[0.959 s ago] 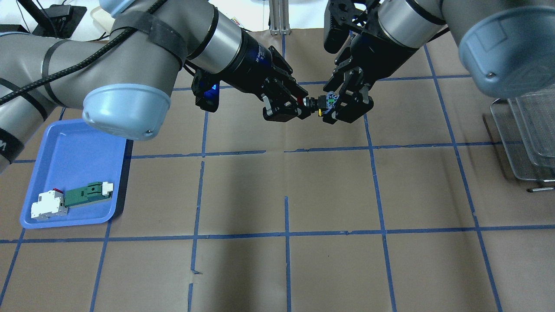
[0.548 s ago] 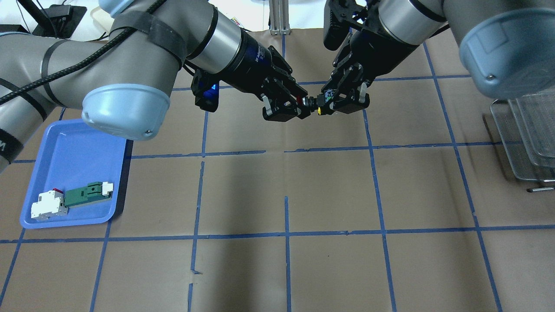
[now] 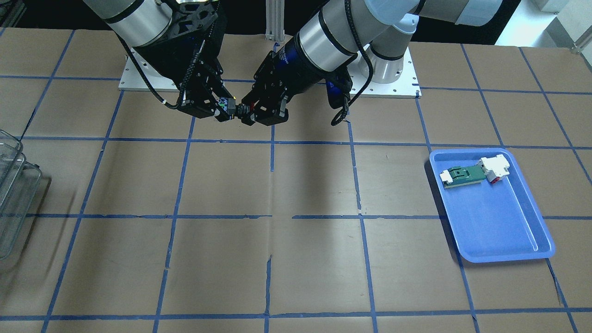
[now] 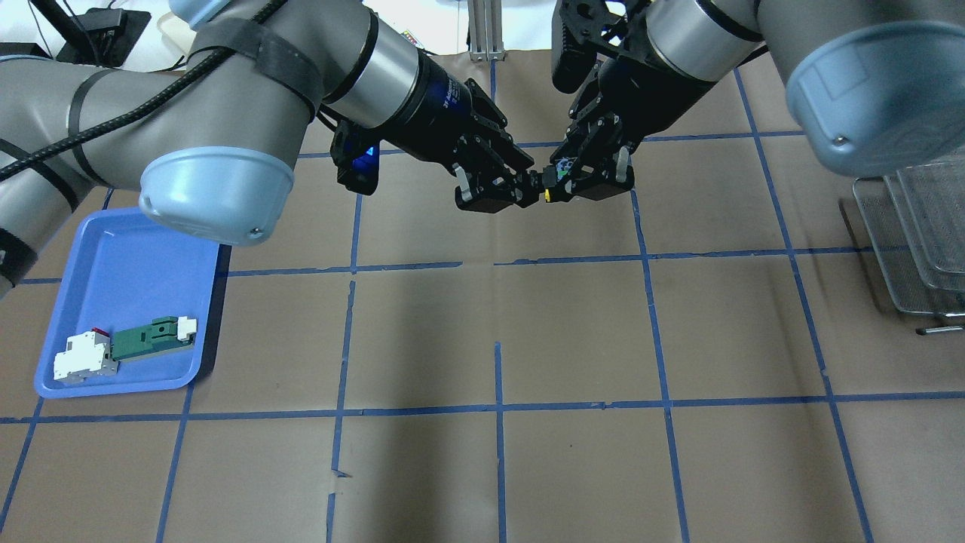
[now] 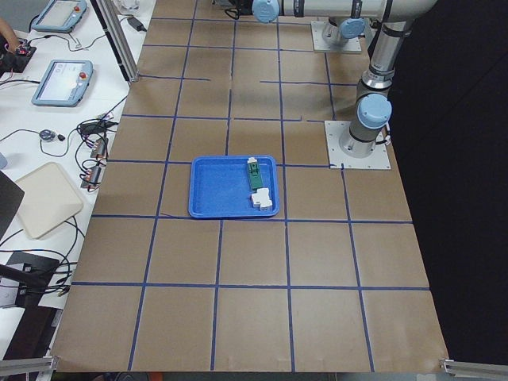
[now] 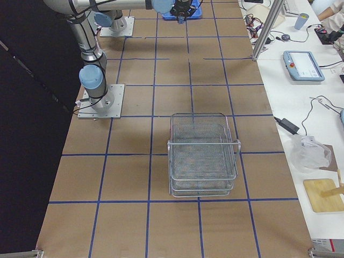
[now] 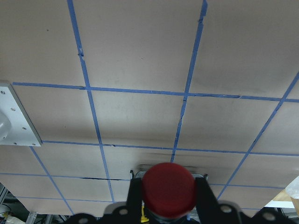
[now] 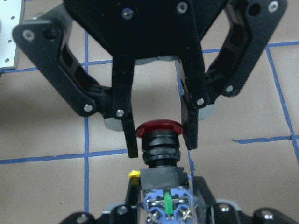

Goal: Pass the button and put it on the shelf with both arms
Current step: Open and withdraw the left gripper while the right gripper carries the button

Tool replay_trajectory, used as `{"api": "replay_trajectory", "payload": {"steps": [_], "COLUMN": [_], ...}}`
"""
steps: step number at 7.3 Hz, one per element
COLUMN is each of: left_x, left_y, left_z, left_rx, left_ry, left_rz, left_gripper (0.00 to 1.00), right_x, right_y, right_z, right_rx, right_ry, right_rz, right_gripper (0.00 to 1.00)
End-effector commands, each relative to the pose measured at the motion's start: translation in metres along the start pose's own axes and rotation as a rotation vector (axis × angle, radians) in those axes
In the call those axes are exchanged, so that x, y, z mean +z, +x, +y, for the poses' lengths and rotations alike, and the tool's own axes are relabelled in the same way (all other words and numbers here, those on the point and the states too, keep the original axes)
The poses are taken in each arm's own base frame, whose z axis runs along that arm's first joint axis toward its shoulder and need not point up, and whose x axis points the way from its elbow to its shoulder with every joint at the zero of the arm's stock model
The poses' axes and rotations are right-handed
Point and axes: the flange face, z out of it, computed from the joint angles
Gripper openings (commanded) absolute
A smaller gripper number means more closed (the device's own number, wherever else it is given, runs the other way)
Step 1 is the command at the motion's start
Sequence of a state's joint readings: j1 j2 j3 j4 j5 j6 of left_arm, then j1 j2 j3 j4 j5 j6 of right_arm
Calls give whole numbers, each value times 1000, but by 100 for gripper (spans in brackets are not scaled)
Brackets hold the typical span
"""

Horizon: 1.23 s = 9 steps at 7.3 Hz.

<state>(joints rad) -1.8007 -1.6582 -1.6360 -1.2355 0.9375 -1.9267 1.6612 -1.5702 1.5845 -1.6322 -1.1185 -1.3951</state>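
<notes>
The button hangs in mid-air between both grippers, over the far middle of the table. My left gripper is shut on its red cap, with a finger on each side of the cap. My right gripper is shut on the blue-and-white rear block. In the front-facing view the button sits between the left gripper and the right gripper. The wire-mesh shelf stands on the table's right side and holds nothing.
A blue tray at the left front holds a green-and-white flat part and a white block with a red tip. The table is brown paper with blue tape lines. The arm base plates lie behind the grippers.
My right gripper's fingers, spread around the rear block a second ago, have closed onto it. My right gripper and the button have shifted slightly to the left.
</notes>
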Motion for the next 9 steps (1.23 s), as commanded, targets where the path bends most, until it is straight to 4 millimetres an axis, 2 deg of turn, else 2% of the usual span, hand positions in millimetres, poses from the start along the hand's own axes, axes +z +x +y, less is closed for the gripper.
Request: {"api": "replay_trajectory", "payload": {"steps": [1,4,5,6,7,8,9], "left_x": [-3,-12,-15,-25,-41,-60,-86], "left_y": [0,-1,5,14,30,46,57], "left_z": [1,-5,-15,-30,-55,-91,-127], "left_rx": [2,6,29,116,193,292,403], "left_ry": [4,8,73,126,182,243,321], "left_rz": [7,23,53,75,90,71,30], "left_gripper": [95,94,94,94,94,95,96], "right_x": [1,1,-2,-8,-16,-32,-52], "right_y": [0,2,9,20,36,52,70], "right_z": [0,3,15,36,71,114,166], "right_rx": [-2,-1,15,45,95,132,135], "right_ry": [0,-15,-19,-58,-123,-161,-212], "right_rz": [-1,0,2,19,37,63,91], "right_gripper": [5,4,4,4,4,4,4]}}
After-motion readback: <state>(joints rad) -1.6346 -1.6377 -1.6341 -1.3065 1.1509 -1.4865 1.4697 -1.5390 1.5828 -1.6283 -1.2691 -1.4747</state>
